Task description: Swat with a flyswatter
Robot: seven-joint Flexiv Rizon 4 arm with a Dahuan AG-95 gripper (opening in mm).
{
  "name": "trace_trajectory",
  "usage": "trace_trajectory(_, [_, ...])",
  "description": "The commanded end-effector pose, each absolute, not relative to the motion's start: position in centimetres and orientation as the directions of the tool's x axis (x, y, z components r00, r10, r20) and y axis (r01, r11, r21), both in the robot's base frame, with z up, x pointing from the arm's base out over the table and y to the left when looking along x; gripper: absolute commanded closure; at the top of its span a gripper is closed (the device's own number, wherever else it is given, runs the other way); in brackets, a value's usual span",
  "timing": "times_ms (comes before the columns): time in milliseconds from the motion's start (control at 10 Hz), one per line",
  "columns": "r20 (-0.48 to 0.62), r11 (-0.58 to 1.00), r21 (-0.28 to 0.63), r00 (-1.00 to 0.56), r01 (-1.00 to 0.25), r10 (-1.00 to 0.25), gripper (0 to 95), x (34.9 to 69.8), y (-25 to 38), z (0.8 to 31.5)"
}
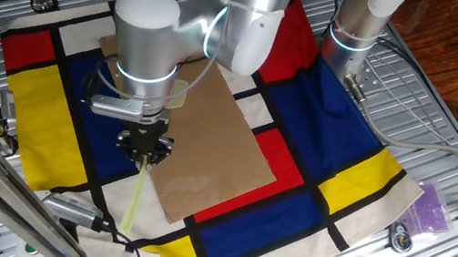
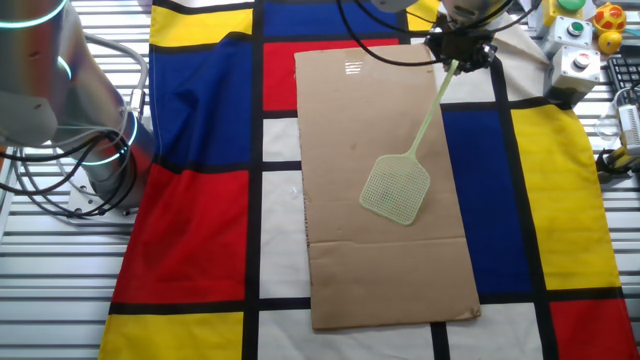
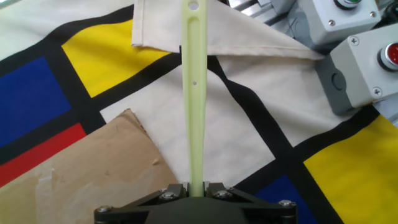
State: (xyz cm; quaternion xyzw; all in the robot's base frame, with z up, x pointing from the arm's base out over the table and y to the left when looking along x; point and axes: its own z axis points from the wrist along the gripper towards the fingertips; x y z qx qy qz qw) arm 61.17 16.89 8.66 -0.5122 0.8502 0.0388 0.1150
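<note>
The gripper (image 2: pixel 462 55) fingers are clamping the flyswatter (image 2: pixel 410 165) by its thin handle, its mesh head lying over the cardboard sheet (image 2: pixel 385 260) on the checkered cloth (image 2: pixel 200 210).

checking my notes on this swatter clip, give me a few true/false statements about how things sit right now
1. The gripper is shut on the flyswatter handle. True.
2. The flyswatter's mesh head is over the cardboard sheet. True.
3. The cardboard sheet lies on bare metal. False: it lies on the colour-block cloth.
4. The flyswatter is bright red. False: it is pale yellow-green.
5. Grey button boxes sit near the cloth's edge. True.
</note>
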Motion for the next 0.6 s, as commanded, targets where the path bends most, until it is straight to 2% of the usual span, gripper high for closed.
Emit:
trace_trajectory(100, [-0.235, 0.473, -0.055, -0.449, -0.879, -0.862, 76.0, 61.21, 16.90, 8.68])
trace_trajectory(400, [-0.217, 0.490, -0.051, -0.469, -0.870, -0.856, 76.0, 61.23, 16.81, 8.75])
trace_trajectory(500, [-0.208, 0.525, -0.033, -0.508, -0.851, -0.836, 95.0, 61.23, 16.76, 8.92])
trace_trajectory(600, [-0.191, 0.564, -0.004, -0.553, -0.826, -0.811, 95.0, 61.20, 16.76, 9.20])
